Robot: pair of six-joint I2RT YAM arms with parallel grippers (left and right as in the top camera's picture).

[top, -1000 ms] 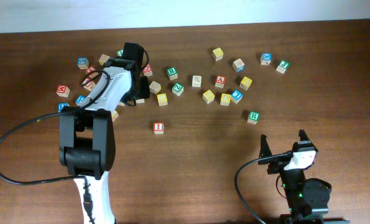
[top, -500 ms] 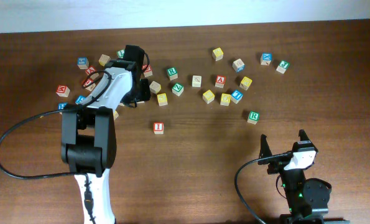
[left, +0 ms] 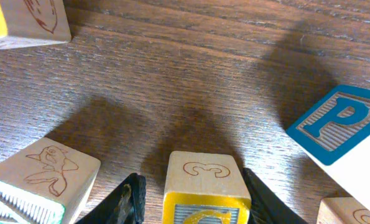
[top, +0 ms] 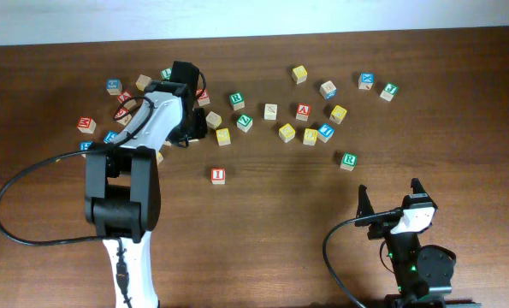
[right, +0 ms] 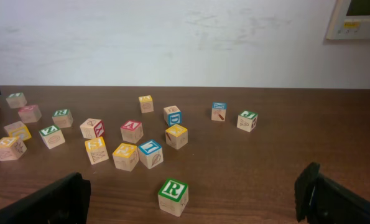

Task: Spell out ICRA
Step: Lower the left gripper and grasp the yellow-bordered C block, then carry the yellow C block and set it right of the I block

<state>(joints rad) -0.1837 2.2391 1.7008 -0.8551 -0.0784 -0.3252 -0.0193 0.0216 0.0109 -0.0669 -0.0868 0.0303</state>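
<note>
The yellow C cube [left: 206, 186] sits on the bench [left: 191, 74] between the left pincer's [left: 194, 202] fingers. The jaws are parted, with a gap on one side, and have no grip on it. The red I cube [top: 218, 174] lies well apart from that pincer, back toward the arm bases. The right pincer [right: 191, 186] gapes wide and empty — the green R cube [right: 173, 196] just ahead of it, the red A cube [right: 132, 131] farther beyond.

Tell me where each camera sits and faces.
Overhead: above the table, looking down at a slant toward the wall; left arm and right arm show.
Left wrist: close over the tabletop, facing a yellow-faced wooden cube between its own black fingers.
Right wrist: low, facing across the table toward the white wall; its fingers fill both lower corners.
Shared: overhead and right wrist both show the green-faced wooden R cube.
</note>
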